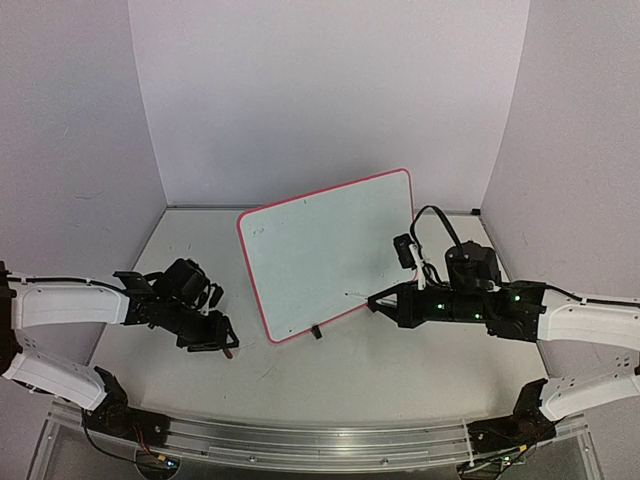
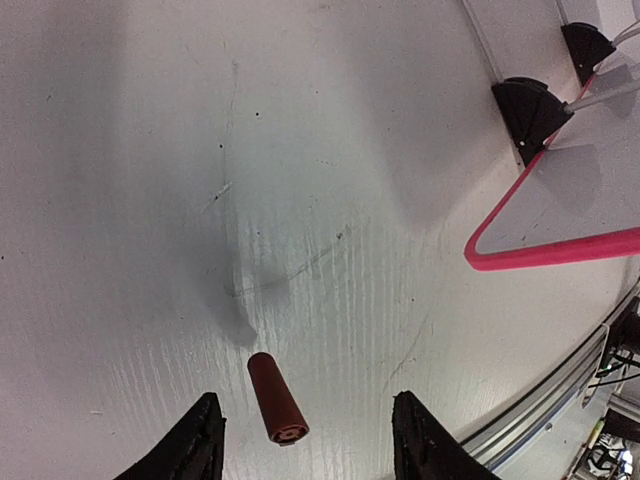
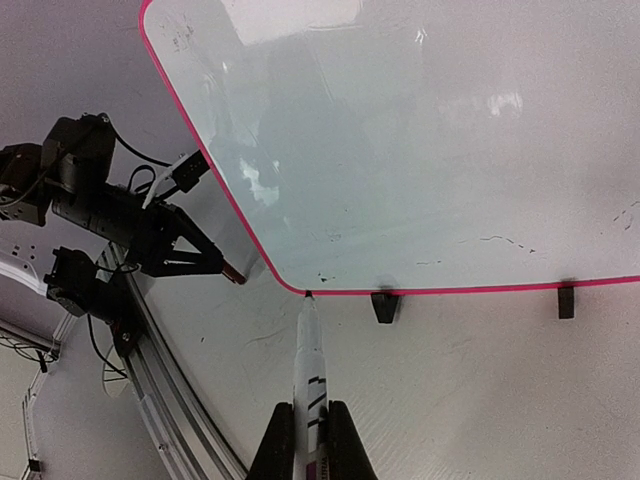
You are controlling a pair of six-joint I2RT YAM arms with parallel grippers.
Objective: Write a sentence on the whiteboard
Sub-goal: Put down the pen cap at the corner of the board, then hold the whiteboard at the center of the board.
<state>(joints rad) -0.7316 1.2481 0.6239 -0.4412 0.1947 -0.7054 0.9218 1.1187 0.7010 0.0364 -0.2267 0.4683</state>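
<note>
- My right hand [image 3: 312, 412] grasps marker [image 3: 308, 350], tip at whiteboard [image 3: 400, 150] near edge; could snag, shove it.
- My left hand [image 2: 305, 405] released above cap [image 2: 275, 400]; cap may roll off tabletop [image 2: 150, 150].

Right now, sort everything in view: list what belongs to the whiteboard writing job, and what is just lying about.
Job in hand:
whiteboard, nothing legible written yet
marker, shut in the right gripper, tip at the board's lower frame

Lying about:
red cap, loose on the table between the fingers of the open left gripper
</note>
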